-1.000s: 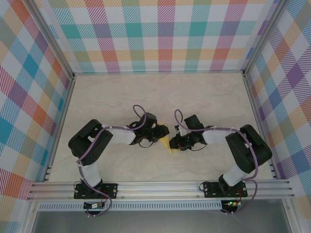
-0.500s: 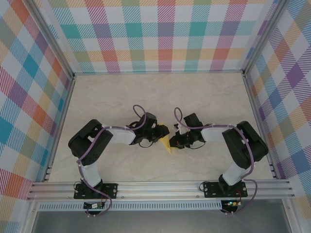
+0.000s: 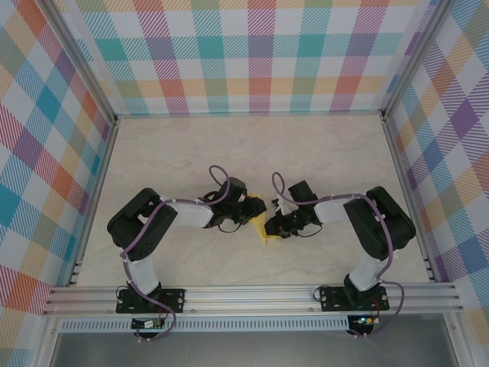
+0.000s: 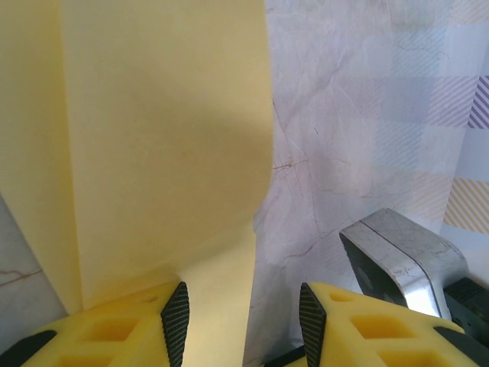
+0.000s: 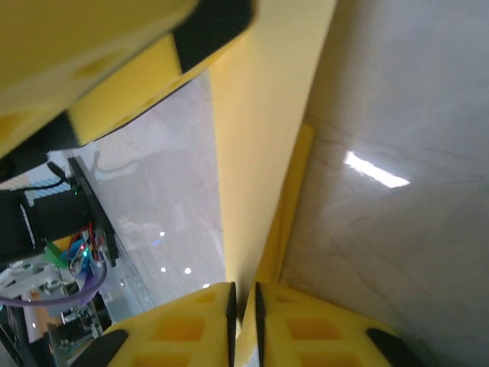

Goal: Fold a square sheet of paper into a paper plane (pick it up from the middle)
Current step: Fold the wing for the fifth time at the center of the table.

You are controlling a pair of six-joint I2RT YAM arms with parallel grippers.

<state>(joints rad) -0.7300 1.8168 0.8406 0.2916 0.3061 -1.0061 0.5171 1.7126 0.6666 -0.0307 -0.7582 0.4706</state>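
The square sheet of paper (image 3: 264,229), yellow and partly folded, stands between the two grippers at the table's middle. My right gripper (image 5: 244,306) is shut on its lower edge, and the sheet (image 5: 263,153) rises upright from the narrow slit between the pads. My left gripper (image 4: 243,325) is open. A strip of the paper (image 4: 153,138) runs between its fingers against the left pad (image 4: 176,321), and the right pad stands clear of it. From above, the left gripper (image 3: 256,208) and the right gripper (image 3: 273,226) nearly touch.
The marble-patterned table (image 3: 229,153) is ringed by checked walls, with an aluminium rail (image 3: 252,294) along the near edge. A grey metal part of the right arm (image 4: 397,252) sits close to my left gripper's right finger. The left gripper's finger (image 5: 114,69) looms over the right wrist view.
The right arm has crept left toward the left gripper. The paper has shifted slightly and stands more upright between them. The left arm has stayed still.
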